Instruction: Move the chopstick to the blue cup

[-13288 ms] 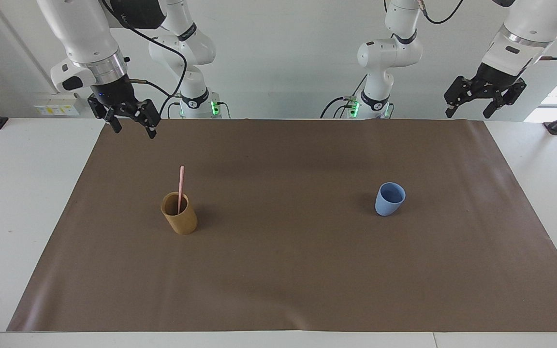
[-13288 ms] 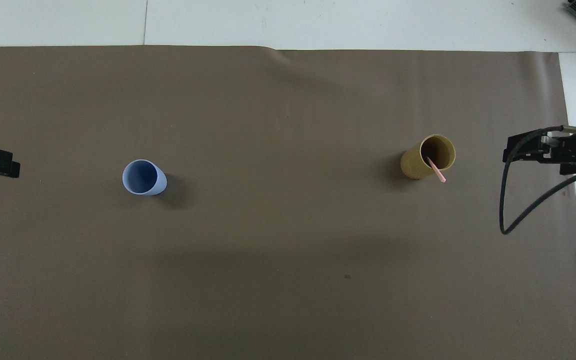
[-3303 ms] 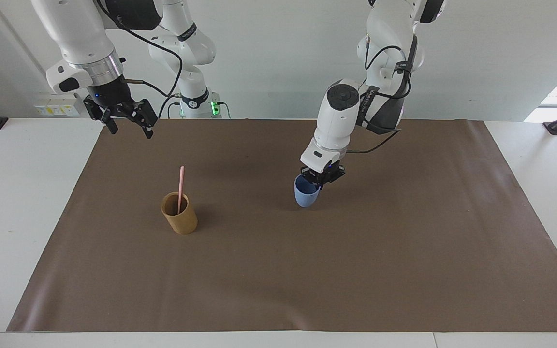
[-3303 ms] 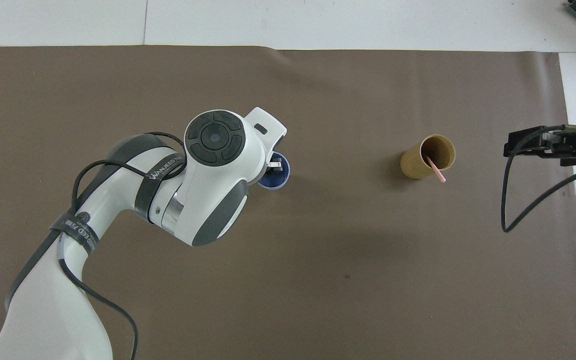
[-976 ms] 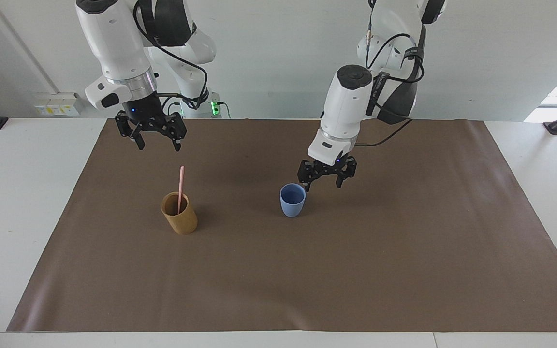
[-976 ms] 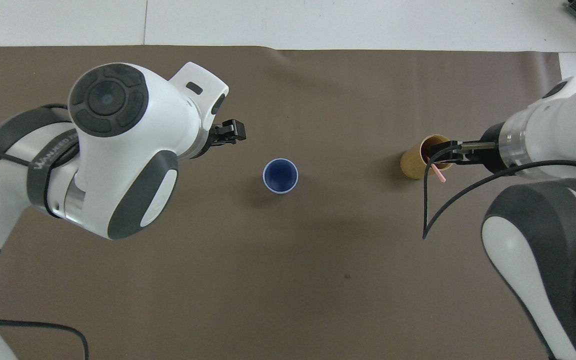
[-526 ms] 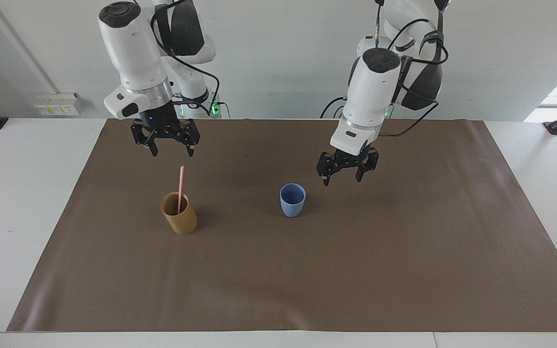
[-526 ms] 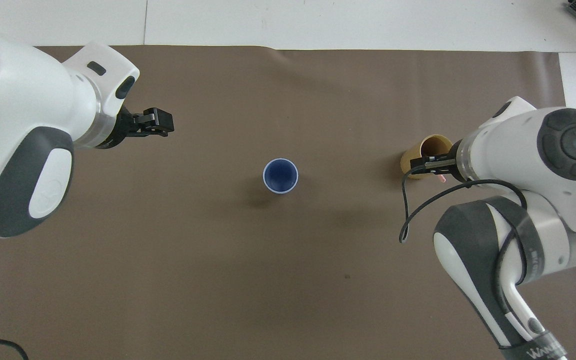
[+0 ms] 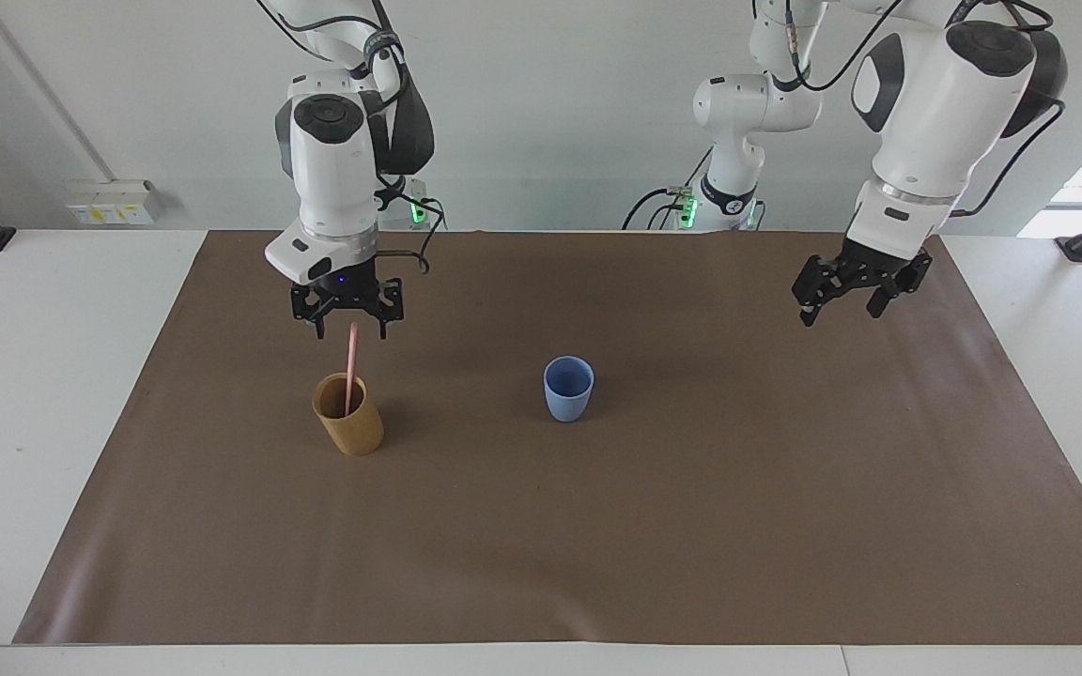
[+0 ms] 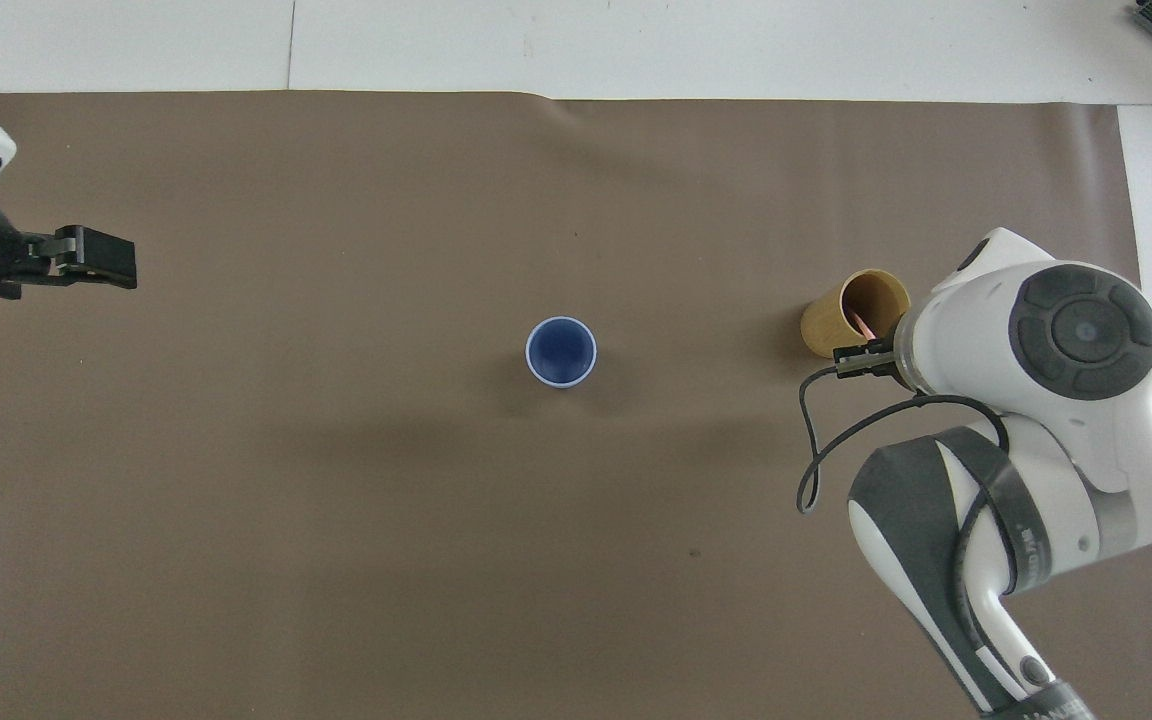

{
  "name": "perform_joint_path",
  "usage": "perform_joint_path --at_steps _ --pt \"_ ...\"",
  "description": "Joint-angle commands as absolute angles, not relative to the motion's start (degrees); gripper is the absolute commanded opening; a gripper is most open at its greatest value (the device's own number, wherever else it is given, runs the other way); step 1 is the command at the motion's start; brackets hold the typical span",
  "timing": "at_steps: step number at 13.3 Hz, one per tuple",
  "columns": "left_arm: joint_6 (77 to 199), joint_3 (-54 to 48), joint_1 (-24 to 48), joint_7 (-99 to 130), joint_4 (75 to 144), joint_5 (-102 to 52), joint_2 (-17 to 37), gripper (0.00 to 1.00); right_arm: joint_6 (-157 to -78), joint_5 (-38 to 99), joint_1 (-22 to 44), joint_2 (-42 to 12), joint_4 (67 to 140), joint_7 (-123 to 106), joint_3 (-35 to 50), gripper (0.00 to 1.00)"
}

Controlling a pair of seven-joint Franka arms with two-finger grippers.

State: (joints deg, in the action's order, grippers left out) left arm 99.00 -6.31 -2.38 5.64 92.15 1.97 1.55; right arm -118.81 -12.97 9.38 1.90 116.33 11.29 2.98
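Note:
The pale pink chopstick (image 9: 350,371) stands tilted in a tan cup (image 9: 349,428) toward the right arm's end of the table; only a short piece of the chopstick (image 10: 861,322) shows from above. My right gripper (image 9: 351,329) hangs at the stick's top end, open, one finger on each side and neither visibly touching it. From above, the right arm's wrist hides that gripper. The blue cup (image 9: 568,389) stands upright and empty mid-table (image 10: 561,351). My left gripper (image 9: 842,302) hangs open and empty in the air over the mat toward the left arm's end (image 10: 101,258).
A brown mat (image 9: 597,545) covers most of the white table. The right arm's cable (image 10: 816,440) loops in the air beside the tan cup (image 10: 854,312). Nothing else stands on the mat.
The right gripper has come down over the tan cup to the chopstick's top. The left gripper has swung away from the blue cup toward its own end. The tan cup is where it was; the blue cup has moved to mid-table.

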Motion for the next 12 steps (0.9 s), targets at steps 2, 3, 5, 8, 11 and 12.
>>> perform_joint_path --at_steps 2,3,5,8,11,12 --pt "96.86 -6.94 -7.29 -1.66 93.34 1.67 -0.61 1.0 -119.62 -14.15 9.23 3.78 118.48 10.55 3.08 0.09" --pt "96.68 -6.86 -7.47 -2.37 92.99 1.67 -0.79 1.0 -119.45 -14.15 9.32 3.78 118.48 10.55 3.16 0.02" --pt "93.8 -6.94 -7.38 -2.02 91.07 2.02 -0.79 1.0 -120.4 -14.15 9.23 3.69 118.3 10.63 3.08 0.0" --pt "85.62 -7.38 -7.38 -2.81 85.43 1.59 -0.7 1.0 -120.5 -14.15 8.88 3.87 116.64 10.55 3.16 0.0" --pt "85.17 -7.03 -7.39 -4.48 88.16 1.58 -2.46 1.0 -117.44 -13.19 8.44 4.22 112.78 10.55 3.08 0.0" --pt "85.34 -7.21 -6.86 -4.48 87.98 1.58 -2.29 1.0 -114.46 -13.01 8.61 4.22 110.68 10.46 3.08 0.0"
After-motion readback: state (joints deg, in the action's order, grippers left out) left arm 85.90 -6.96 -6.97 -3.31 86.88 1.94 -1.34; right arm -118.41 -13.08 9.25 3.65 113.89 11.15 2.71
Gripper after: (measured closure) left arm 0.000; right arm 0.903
